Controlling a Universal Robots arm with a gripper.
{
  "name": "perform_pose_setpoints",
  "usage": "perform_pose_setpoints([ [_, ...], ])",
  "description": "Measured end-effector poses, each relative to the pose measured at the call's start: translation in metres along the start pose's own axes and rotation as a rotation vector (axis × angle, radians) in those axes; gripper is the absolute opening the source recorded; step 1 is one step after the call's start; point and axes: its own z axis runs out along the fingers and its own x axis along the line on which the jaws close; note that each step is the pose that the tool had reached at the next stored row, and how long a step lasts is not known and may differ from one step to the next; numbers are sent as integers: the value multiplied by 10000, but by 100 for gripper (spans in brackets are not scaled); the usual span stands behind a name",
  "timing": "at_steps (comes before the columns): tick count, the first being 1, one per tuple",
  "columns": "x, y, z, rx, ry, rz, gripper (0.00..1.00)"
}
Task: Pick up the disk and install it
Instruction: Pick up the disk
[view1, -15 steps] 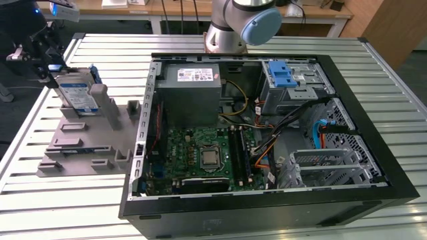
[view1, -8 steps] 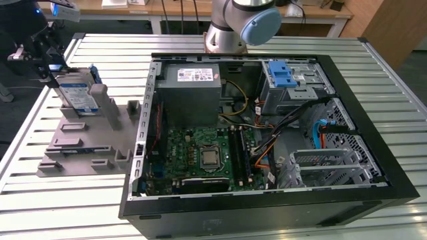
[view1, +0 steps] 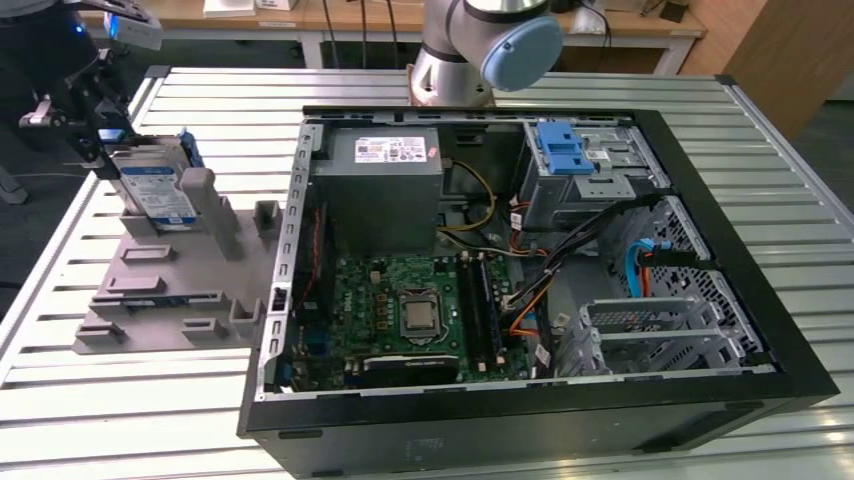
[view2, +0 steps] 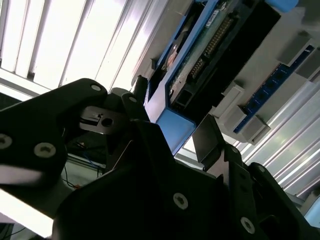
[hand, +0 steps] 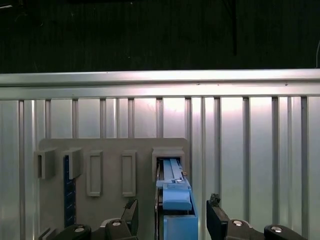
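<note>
Because the disk (view1: 158, 195) is stood on edge in a slot of the grey holder (view1: 167, 262) on the slatted counter (view1: 120, 420), at the exterior view's left, its blue handle (hand: 176, 197) is offered to the arm. The jaws are spread open on either side of it, gripping nothing. Further right, the open computer case (view1: 534, 432) is laid flat, so its drive bay (view1: 601, 175) is exposed.

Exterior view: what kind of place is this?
Likely a robotics lab or workshop: an open black computer case lies on a slatted metal table, beside a grey robot arm.
</note>
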Motion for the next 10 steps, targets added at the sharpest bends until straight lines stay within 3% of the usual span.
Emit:
perform_pose_setpoints([
  [2, 0, 3, 7, 1, -1, 0, 63],
  [3, -1, 6, 11, 3, -1, 1, 56],
  [10, 0, 12, 18, 2, -1, 0, 55],
])
